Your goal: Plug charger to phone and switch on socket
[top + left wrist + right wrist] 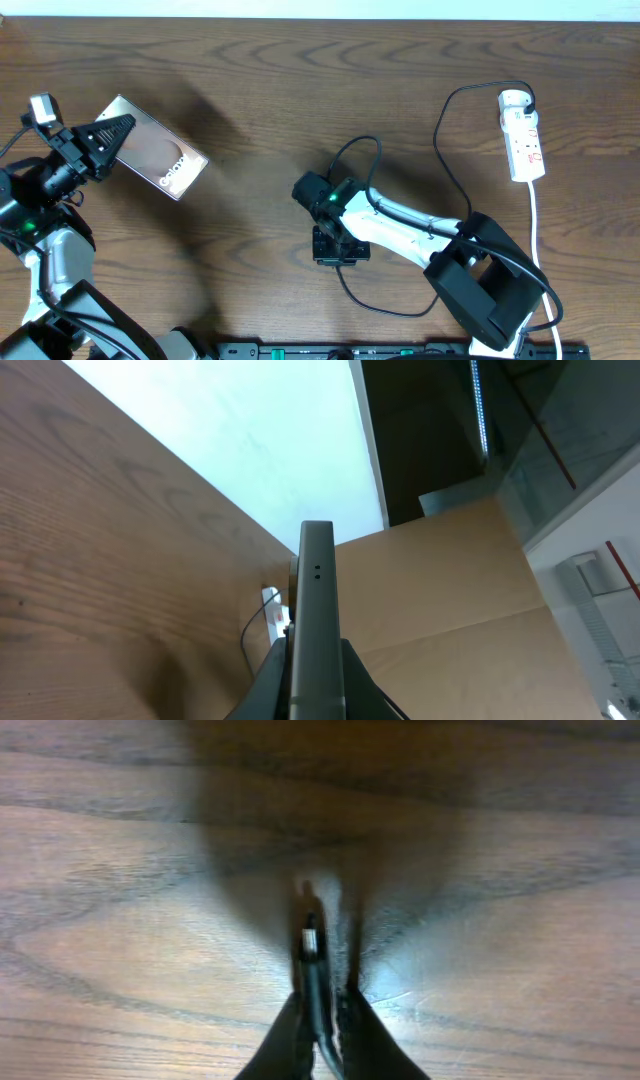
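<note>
Wooden counter point(300, 80) carried the white socket point(524, 140) at its far right, with the charger point(441, 125) plug at the strip's far end. The right end effector point(325, 1000) pinched the charger's connector end over mid-counter. At the left, the left end effector point(112, 135) clamped one end of the phone point(158, 158).

A dark brown wooden surface point(250, 80) with wavy grain fills the overhead view, and a pale strip point(300, 8) runs along its far edge. In the left wrist view, a tan cardboard panel point(450, 600) stands beyond it, beside a bright white wall point(250, 440).
</note>
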Robot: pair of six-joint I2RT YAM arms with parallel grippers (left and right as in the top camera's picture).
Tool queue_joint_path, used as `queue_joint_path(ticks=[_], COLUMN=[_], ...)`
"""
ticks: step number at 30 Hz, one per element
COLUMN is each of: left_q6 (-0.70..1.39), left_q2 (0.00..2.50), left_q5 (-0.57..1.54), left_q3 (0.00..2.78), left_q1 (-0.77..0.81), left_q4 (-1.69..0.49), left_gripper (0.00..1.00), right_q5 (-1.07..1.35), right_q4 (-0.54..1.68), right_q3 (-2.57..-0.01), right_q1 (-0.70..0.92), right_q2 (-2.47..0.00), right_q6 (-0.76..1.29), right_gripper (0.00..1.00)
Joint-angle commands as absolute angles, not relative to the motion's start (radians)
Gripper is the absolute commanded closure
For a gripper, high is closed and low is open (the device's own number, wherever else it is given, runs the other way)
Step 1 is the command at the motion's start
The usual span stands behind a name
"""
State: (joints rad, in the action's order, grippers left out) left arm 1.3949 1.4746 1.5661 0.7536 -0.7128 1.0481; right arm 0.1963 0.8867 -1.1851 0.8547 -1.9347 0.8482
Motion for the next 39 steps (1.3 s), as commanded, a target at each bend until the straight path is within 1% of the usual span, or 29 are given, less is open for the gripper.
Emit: queue_joint_path(ticks=[1,2,11,15,17,20,23,26,28,31,39], left_q6=[1.408,1.408,1.408,1.408,1.408,1.408,1.408,1.408,1.409,1.409,1.380], left_q2=[1.457,1.457,1.457,1.457,1.457,1.457,1.457,1.457,1.457,1.457,1.457], left_q5=[1.571,1.571,1.571,1.571,1.571,1.571,1.571,1.571,1.571,1.571,1.571], left_q3=[0.770,0.770,0.770,0.770,0.770,0.770,0.770,0.770,0.770,0.770,0.770], left_q1=[-0.718,-0.718,-0.718,-0.718,-0.718,-0.718,-0.718,-0.717,-0.714,-0.691,-0.570], left_q4=[1.056,1.056,1.057,1.057,1.056,1.056,1.057,1.057,1.057,1.057,1.058], left_gripper=[0.93,0.93,0.93,0.93,0.93,0.93,0.93,0.93,0.93,0.93,0.93], right_q5=[0.175,0.176,0.191,0.228,0.278,0.473,0.828,1.168,1.351,1.429,1.423], right_q4=[0.890,0.891,0.886,0.859,0.863,0.863,0.852,0.857,0.877,0.934,1.136], right_q3=[-1.146,-1.146,-1.145,-1.180,-1.235,-1.339,-1.448,-1.505,-1.517,-1.517,-1.517], right_q1=[0.866,0.866,0.866,0.842,0.811,0.747,0.678,0.633,0.616,0.612,0.670], right_q2=[-2.005,-2.006,-2.015,-2.014,-2.014,-2.012,-2.012,-2.012,-2.012,-2.012,-2.012], right_q6=[0.853,0.854,0.859,0.795,0.719,0.550,0.329,0.123,-0.003,-0.148,-0.503], right_gripper=[0.96,0.99,0.99,0.99,0.99,0.99,0.99,0.99,0.99,0.99,0.99])
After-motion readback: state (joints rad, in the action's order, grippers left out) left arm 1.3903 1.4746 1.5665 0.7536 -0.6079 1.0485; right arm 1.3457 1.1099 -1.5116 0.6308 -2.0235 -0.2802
